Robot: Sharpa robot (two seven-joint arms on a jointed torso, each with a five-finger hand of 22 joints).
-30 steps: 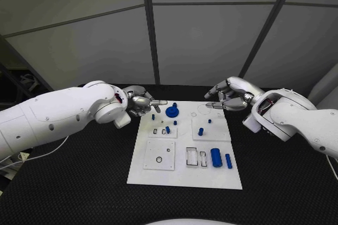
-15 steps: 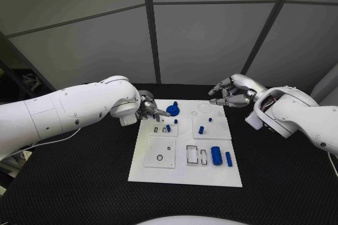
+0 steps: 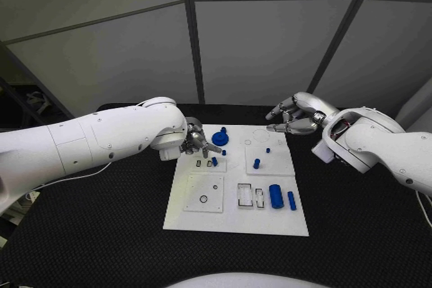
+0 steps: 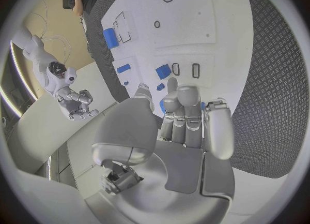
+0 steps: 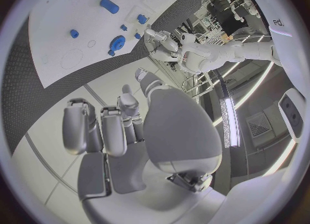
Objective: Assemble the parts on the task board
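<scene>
The white task board (image 3: 203, 216) lies mid-table. On it are a blue round knob (image 3: 220, 139), small blue pegs (image 3: 256, 163) and, at its near right, a thick blue cylinder (image 3: 276, 197) beside a slim one (image 3: 291, 201). My left hand (image 3: 200, 143) hovers over the board's far left corner, next to the knob, with its fingers stretched toward a small peg (image 4: 163, 71) and nothing in them. My right hand (image 3: 289, 121) hangs above the board's far right corner, fingers loosely bent and holding nothing. In the right wrist view my right hand (image 5: 113, 125) is well back from the knob (image 5: 117, 43).
Black textured table top (image 3: 90, 225) surrounds the board on all sides. Empty rectangular slots (image 3: 244, 197) and a round hole (image 3: 205, 198) are in the board's near half. Grey wall panels (image 3: 261, 44) stand behind the table.
My left hand has moved right and nearer, from beside the board's far left edge to over its corner by the knob. My right hand has barely shifted.
</scene>
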